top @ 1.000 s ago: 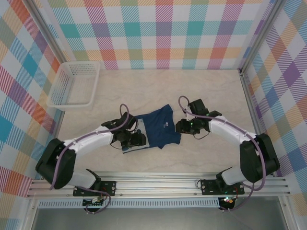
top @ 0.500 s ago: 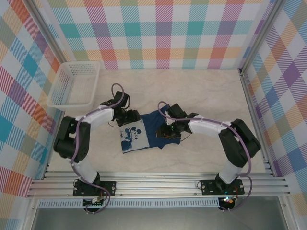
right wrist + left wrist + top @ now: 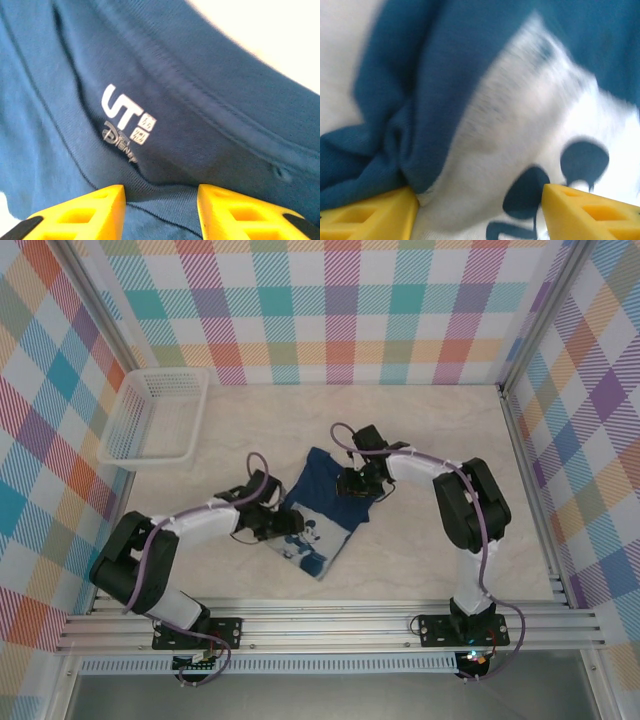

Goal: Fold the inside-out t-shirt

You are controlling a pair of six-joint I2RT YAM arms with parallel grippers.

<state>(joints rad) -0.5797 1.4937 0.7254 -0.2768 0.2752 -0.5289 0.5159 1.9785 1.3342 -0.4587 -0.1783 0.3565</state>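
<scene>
The right gripper (image 3: 161,192) has t-shirt (image 3: 318,485) label (image 3: 125,120) ahead of it, left gripper (image 3: 479,192) straddles its print (image 3: 520,150); both part-open, grip unclear.

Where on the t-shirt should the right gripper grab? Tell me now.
Grip the collar band of the t-shirt, right gripper descending from above, jaws across it: it is a raised, doubled ridge lying flat just ahead of that gripper.

Left wrist view is blurred: the print (image 3: 520,130) on the t-shirt (image 3: 445,60) is smeared, probably a cartoon figure, and cut by the bottom edge. Left gripper (image 3: 479,212) fingers (image 3: 370,220) are cropped there too. Overhead, the right gripper (image 3: 358,483) hides the collar area. On the neck label (image 3: 122,107), the tiny marks beside "UT" are unreadable.
</scene>
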